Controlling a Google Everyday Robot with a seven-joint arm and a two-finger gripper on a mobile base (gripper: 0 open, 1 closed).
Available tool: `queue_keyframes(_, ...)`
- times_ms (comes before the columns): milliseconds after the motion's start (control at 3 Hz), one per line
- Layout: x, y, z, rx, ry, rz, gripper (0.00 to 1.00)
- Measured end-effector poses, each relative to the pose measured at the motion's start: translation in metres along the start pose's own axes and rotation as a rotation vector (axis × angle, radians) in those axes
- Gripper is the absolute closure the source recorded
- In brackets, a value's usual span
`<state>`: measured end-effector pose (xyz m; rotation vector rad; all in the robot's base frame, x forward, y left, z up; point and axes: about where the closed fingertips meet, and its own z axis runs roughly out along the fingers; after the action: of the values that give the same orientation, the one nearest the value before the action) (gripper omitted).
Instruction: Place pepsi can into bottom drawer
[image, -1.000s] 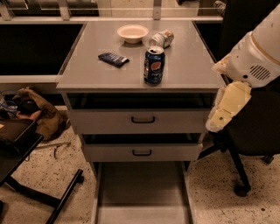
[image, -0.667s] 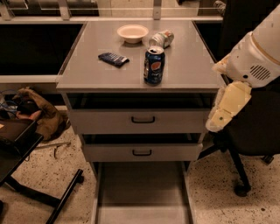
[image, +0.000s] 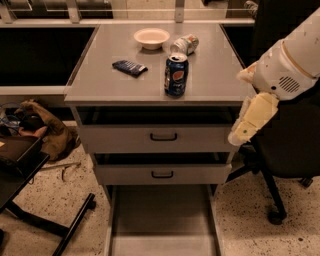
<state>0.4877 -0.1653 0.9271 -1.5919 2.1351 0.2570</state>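
The pepsi can, dark blue with a silver top, stands upright near the front middle of the grey cabinet top. The bottom drawer is pulled out below the two upper drawers, and nothing shows inside it. My gripper hangs on the white arm at the cabinet's right front corner, to the right of the can and higher than the cabinet top. It holds nothing and is well apart from the can.
A silvery-white can lies on its side behind the pepsi can, beside a white bowl. A dark blue packet lies to the left. A black office chair stands right of the cabinet. A black stand and a brown bag are at left.
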Motion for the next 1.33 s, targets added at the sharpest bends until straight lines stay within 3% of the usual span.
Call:
queue_keyframes(333, -0.002, -0.017, 0.021, -0.001, -0.107, 0.011, 0.00)
queue_keyframes(667, -0.003, -0.018, 0.021, -0.001, -0.107, 0.011, 0.00)
queue_keyframes(1000, -0.006, -0.045, 0.022, 0.055, -0.165, 0.022, 0.00)
queue_keyframes(1333, 0.002, -0.075, 0.017, 0.175, -0.234, 0.099, 0.00)
